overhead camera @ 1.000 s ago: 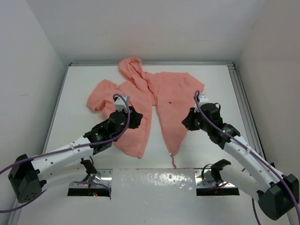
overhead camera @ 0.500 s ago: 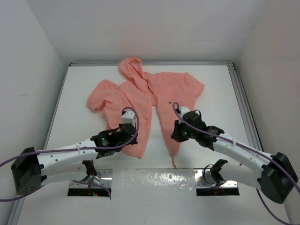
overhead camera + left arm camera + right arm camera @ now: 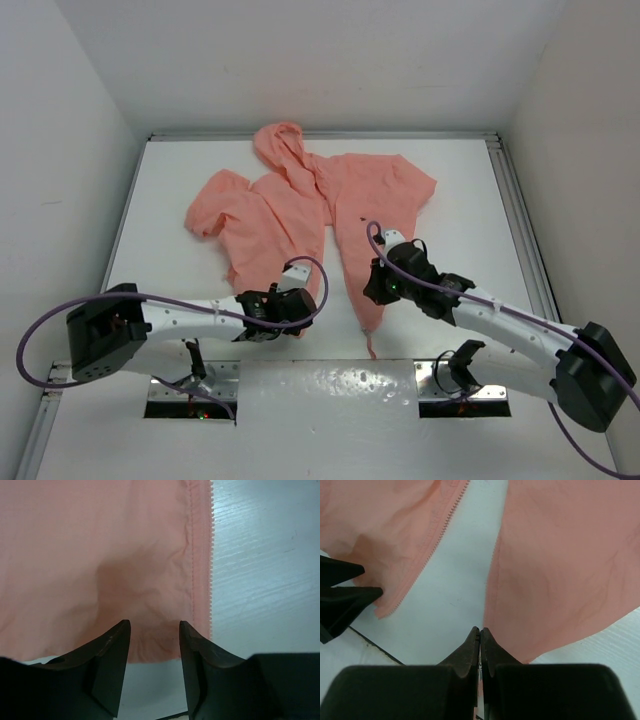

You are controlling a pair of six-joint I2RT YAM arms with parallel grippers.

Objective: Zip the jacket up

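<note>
Top: jacket (image 3: 300, 200) is laid open on desk (image 3: 460, 200). Left wrist: left claw (image 3: 153, 630) is spread over near hem, by zipper teeth (image 3: 212, 555). Right wrist: right claw (image 3: 480, 630) is pressed together at right panel's edge. Thin, limp fabric; zipper-side hem should be pinched.

Your setting is a robotics lab cell: plain white panels (image 3: 330, 60) box in a white table (image 3: 170, 190), a metal rail (image 3: 522, 230) lines its right edge, and the left arm (image 3: 190, 318) and right arm (image 3: 500, 315) trail purple cables (image 3: 40, 345) from bolted bases.
</note>
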